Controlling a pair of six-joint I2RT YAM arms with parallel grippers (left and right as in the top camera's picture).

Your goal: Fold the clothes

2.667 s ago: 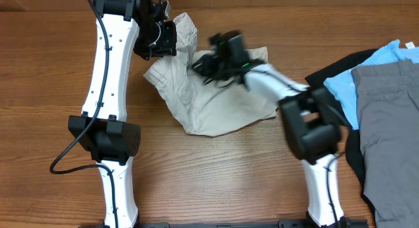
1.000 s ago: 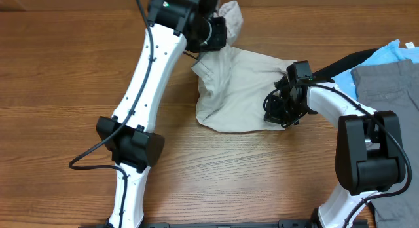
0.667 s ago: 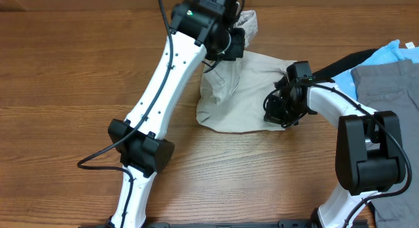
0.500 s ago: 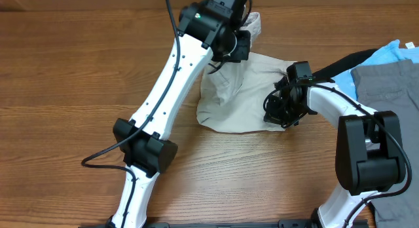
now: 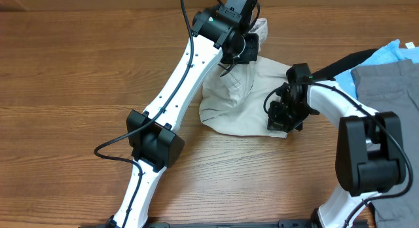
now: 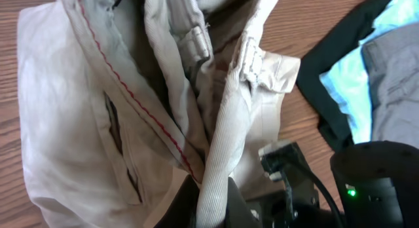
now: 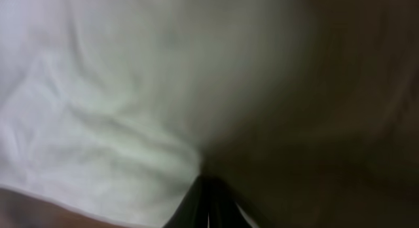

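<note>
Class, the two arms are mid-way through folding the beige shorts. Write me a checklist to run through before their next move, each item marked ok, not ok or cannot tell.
1. Left gripper shut on a raised fold of the shorts: ok.
2. Right gripper shut on the shorts' fabric: ok.
3. Shorts lying flat for a fold: not ok; they are bunched and lifted at the left gripper.
4. Shorts apart from the black garment: ok; bare wood shows between them.
5. Which part of the shorts the right gripper holds: cannot tell; its wrist view is blurred.
</note>
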